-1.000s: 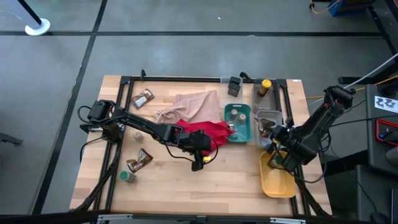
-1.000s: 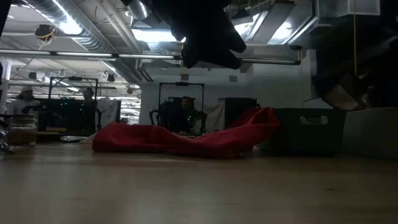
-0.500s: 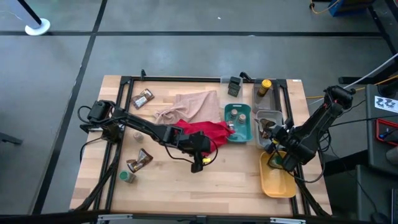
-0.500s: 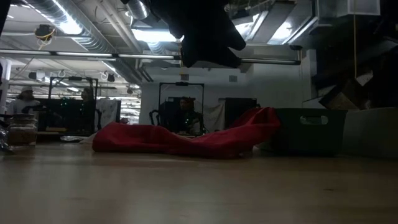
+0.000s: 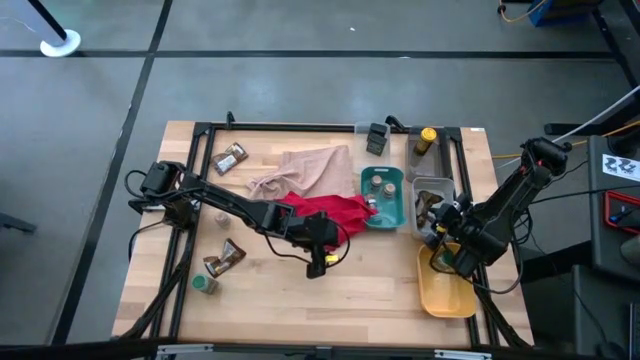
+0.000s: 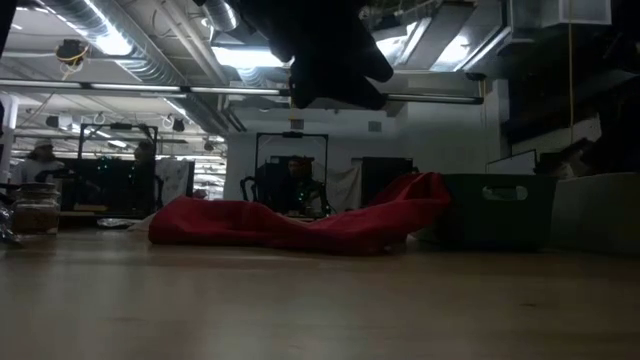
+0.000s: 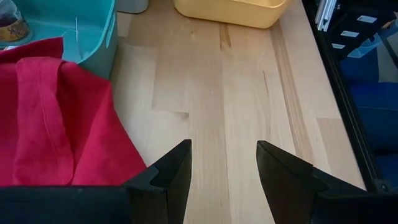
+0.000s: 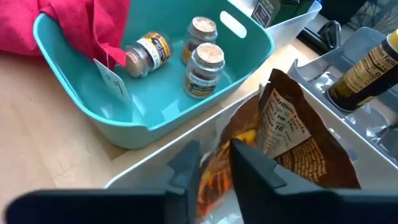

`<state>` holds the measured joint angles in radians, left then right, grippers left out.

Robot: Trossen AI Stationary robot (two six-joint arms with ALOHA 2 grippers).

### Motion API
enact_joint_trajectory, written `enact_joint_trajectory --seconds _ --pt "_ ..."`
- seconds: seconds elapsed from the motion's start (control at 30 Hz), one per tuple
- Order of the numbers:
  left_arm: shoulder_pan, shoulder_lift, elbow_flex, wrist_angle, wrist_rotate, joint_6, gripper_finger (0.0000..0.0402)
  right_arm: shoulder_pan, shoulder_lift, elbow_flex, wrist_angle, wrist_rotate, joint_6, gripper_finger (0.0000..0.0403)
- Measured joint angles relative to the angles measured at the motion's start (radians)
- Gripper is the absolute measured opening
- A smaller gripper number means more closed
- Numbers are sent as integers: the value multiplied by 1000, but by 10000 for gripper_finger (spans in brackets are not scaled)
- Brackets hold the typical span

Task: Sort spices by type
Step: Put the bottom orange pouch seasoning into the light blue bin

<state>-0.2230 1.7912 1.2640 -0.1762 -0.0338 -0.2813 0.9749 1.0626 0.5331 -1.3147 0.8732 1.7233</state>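
My right gripper (image 8: 214,165) is over the clear tray (image 5: 432,185) at the table's right side, opening around a crinkly brown-orange sachet (image 8: 292,143). Beside it, the teal tray (image 8: 74,93) holds two upright jars (image 8: 205,62) and one lying on its side (image 8: 146,51). A yellow-capped bottle (image 5: 425,138) stands at the far edge. Two sachets (image 5: 230,158), (image 5: 225,257) and a green-lidded jar (image 5: 205,284) lie on the table's left part. My left gripper (image 7: 224,168) is open above bare wood, next to the red cloth (image 7: 50,118). My right gripper has the sachet's orange part (image 8: 214,155) loosely between its two fingers, coming slanting down from the table's right side. The sachet stands tilted inside the clear tray, its printed brown face turned up. Whether its lower end rests on the tray's floor, I cannot tell.
The yellow tray (image 5: 445,285) sits at the near right corner, close under my right arm. A beige cloth (image 5: 305,168) lies behind the red cloth (image 5: 325,212), whose edge hangs over the teal tray's rim. A black frame rails the table. Bare wood spreads along the near side.
My right gripper has gone down a little with the sachet, which now sits lower in the clear tray; in the low view it has sunk behind the tray's rim. The left arm has kept still.
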Motion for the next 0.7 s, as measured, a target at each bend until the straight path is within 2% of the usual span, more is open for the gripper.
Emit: enact_joint_trajectory --seconds 0.17,0.37,0.7 --pt "0 0 0 -2 0 0 164 0 0 11 6 6 -5 115" --pt "3 -13 0 -12 0 -2 164 0 -13 29 16 -2 -84 119" --pt "3 -139 -1 -181 -12 -59 164 0 -35 29 20 -3 -90 120"
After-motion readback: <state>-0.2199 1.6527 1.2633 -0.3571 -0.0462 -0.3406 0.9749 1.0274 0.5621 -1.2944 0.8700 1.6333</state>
